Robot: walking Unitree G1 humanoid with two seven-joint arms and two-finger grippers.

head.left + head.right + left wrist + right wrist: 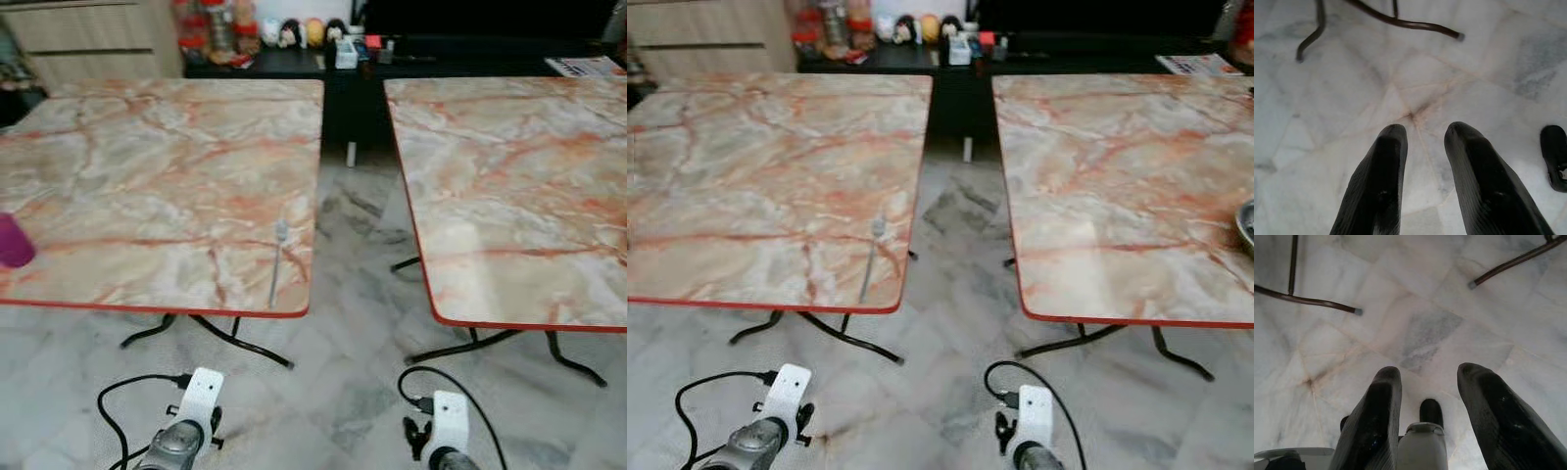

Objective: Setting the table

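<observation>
Your two grippers hang low at the bottom of the head views, over the pale marble floor (343, 294) and short of both tables: the left gripper (1422, 134) has its black fingers spread with bare floor between them, and the right gripper (1425, 374) is likewise spread, holding nothing, with what looks like the robot's foot (1421, 445) below it. You'll find the task's piece of cutlery, a slim silver utensil (277, 262) that may be a fork or spoon, lying on the left table (167, 176) close to its front right corner, handle pointing toward the red-trimmed front edge. On that table, at the picture's left edge, sits a magenta cup (14, 241), partly cut off. Across the gap, the right table (1117, 176) carries the rim of a metal bowl (1246, 225) at its right edge. Beyond both tables a dark counter (294, 61) holds jars, small figurines and a white container.
</observation>
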